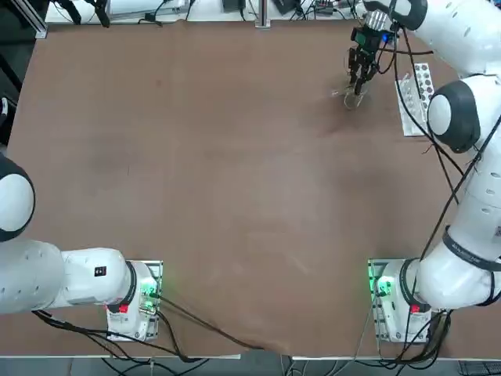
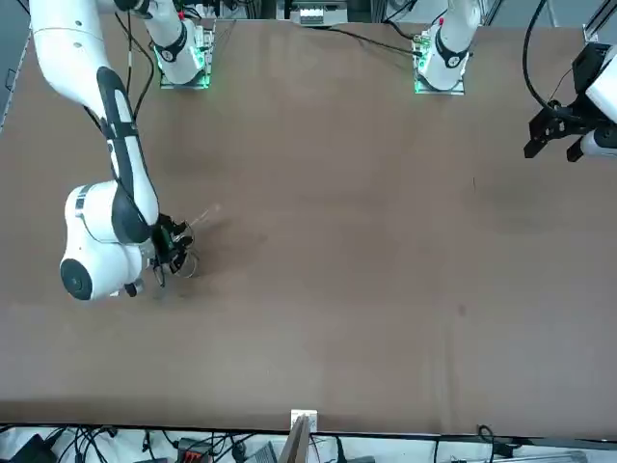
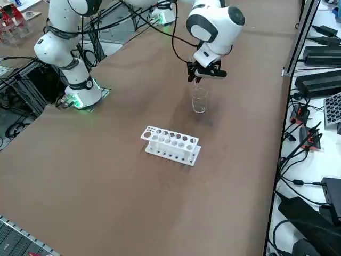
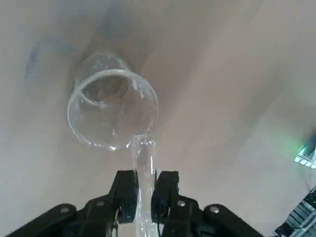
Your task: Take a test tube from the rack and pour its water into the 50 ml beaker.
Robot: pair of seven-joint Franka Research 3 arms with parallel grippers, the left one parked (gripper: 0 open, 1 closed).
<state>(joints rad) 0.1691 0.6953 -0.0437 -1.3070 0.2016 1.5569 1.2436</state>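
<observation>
My right gripper (image 4: pixel 144 186) is shut on the test tube (image 4: pixel 143 163), a thin clear glass tube clamped between the black fingers (image 4: pixel 126 190). The tube is tilted, and its open mouth rests at the rim of the 50 ml beaker (image 4: pixel 112 101). The small clear beaker (image 3: pixel 199 100) stands upright on the brown table directly below the gripper (image 3: pixel 200 76), at the far right of the table in the top view. The white rack (image 3: pixel 170 144) lies apart from it, towards the table's right edge. I cannot make out the water.
The rack (image 1: pixel 415 95) lies close beside my right arm's elbow (image 1: pixel 454 113). Cables and equipment line the table's far edge (image 1: pixel 258 19). Both arm bases, lit green, sit at the near edge.
</observation>
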